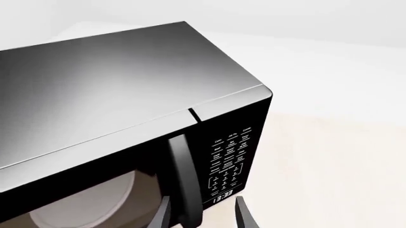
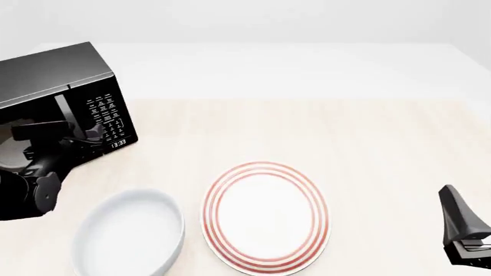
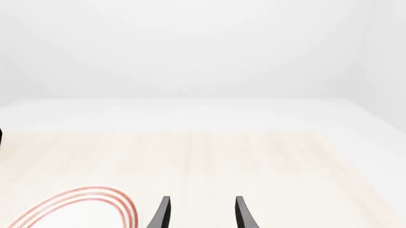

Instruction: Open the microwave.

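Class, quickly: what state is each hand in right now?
Left hand: open, fingers either side of the microwave handle, not closed on it.
Right hand: open, holding nothing.

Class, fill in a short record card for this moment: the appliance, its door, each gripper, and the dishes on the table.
appliance: microwave, far left of the table
door: looks closed; handle between the left gripper's fingers, not yet clamped
clock display: 13:33
left gripper: open, at the handle
right gripper: open, holding nothing, over the table's right side
dishes: white bowl beside red-ringed plate, both empty
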`<action>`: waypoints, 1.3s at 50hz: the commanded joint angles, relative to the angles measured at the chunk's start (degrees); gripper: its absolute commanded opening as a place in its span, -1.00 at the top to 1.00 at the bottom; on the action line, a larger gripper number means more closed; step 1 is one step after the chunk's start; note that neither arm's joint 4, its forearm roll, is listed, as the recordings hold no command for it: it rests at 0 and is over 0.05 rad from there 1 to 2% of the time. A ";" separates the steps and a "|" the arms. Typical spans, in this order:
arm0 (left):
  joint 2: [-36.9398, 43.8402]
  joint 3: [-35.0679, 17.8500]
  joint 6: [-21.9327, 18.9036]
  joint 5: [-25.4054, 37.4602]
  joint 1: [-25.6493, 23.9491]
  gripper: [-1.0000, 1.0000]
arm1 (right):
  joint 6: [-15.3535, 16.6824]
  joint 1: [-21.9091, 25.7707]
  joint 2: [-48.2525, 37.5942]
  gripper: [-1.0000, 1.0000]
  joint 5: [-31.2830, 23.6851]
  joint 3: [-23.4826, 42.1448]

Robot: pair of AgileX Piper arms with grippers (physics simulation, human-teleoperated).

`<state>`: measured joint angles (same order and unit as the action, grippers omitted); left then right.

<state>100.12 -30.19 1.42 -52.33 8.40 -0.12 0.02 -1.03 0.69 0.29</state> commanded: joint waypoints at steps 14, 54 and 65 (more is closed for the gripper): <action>2.40 -1.26 -0.30 -0.59 0.63 -1.00 | 0.00 0.01 0.02 -1.00 0.00 0.00; -4.85 3.99 0.69 -1.63 -1.25 1.00 | 0.02 0.00 -0.01 -1.00 0.00 0.00; -8.52 7.04 1.31 -2.05 -2.33 1.00 | 0.00 0.00 -0.01 -1.00 0.00 0.00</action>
<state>96.59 -24.06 1.63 -53.18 8.05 -0.12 0.02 -1.04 0.69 0.29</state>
